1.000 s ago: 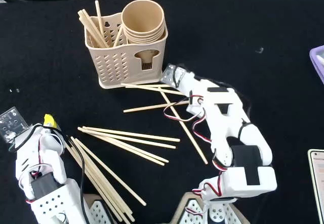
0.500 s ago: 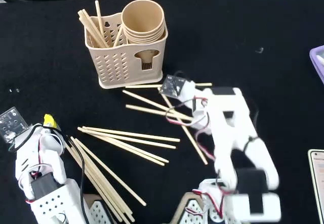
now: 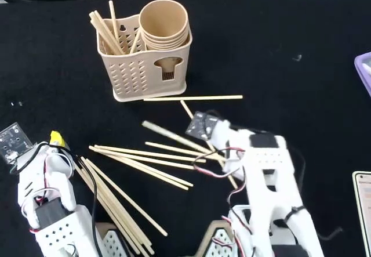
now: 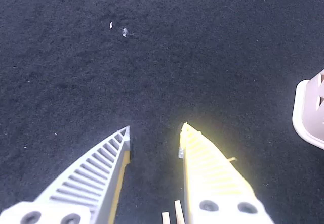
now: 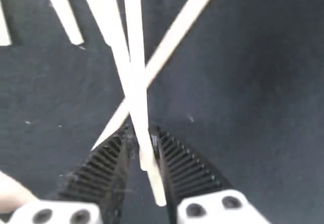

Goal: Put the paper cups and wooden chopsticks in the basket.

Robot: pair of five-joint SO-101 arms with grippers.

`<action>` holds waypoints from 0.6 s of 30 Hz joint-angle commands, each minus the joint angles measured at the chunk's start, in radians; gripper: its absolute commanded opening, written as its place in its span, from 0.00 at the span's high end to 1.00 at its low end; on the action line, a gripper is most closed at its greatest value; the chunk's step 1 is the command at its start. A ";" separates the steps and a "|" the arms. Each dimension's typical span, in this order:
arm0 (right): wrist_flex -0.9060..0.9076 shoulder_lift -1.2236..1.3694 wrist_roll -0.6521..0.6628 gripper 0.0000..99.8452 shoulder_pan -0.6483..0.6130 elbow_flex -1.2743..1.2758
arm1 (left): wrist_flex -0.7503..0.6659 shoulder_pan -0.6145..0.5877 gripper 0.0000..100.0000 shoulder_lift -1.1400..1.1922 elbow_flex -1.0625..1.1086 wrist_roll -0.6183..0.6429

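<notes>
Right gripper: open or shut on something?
Shut: the right gripper has its fingers pinched on a chopstick lying between them.

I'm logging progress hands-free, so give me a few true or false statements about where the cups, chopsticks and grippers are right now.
1. The paper cups sit stacked in the basket. True.
2. Every chopstick is in the basket. False: many loose chopsticks lie on the table.
3. The right gripper is shut on chopsticks. True.
4. The left gripper holds a cup. False: the left gripper is open and holds nothing.
</notes>
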 commanded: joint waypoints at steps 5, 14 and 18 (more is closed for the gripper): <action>0.008 -0.035 0.012 0.99 0.285 -0.070 | -0.020 0.001 0.83 -0.015 0.010 -0.011; -0.126 -0.015 0.009 0.99 0.542 -0.065 | -0.015 0.001 0.83 -0.015 0.010 -0.011; -0.141 0.104 0.008 0.99 0.588 -0.076 | -0.017 0.001 0.83 -0.015 0.010 -0.011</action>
